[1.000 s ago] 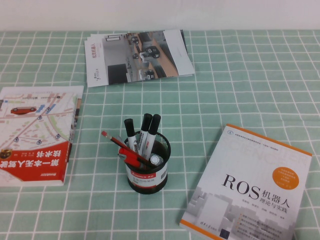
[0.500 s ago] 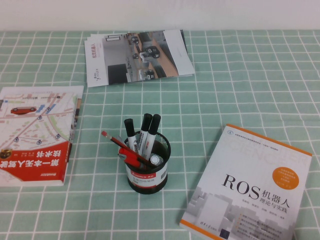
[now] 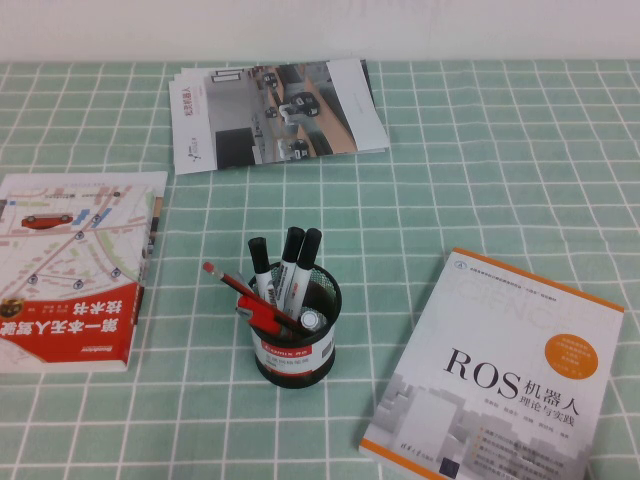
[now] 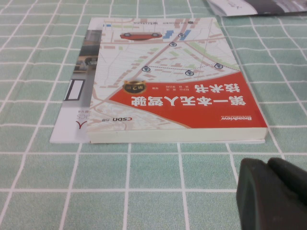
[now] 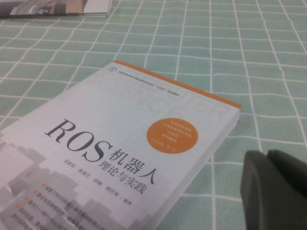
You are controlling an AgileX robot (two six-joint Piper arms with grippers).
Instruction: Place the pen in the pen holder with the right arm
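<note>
While the pen (image 3: pixel 311 320) sits butt-up inside the pen holder (image 3: pixel 296 352), among black-capped markers (image 3: pixel 291 258) and a red pencil (image 3: pixel 228 280), we see neither arm near the cup. Our right gripper (image 5: pixel 276 189) hangs low over the checked cloth (image 3: pixel 480 180) just beside the ROS book (image 3: pixel 500 375), to the holder's right, fingers pressed together on nothing. Our left gripper (image 4: pixel 273 194) hovers by the red-covered book (image 3: pixel 70 270), left of the holder, fingers likewise closed and empty. A brochure (image 3: pixel 275 112) lies beyond the holder.
</note>
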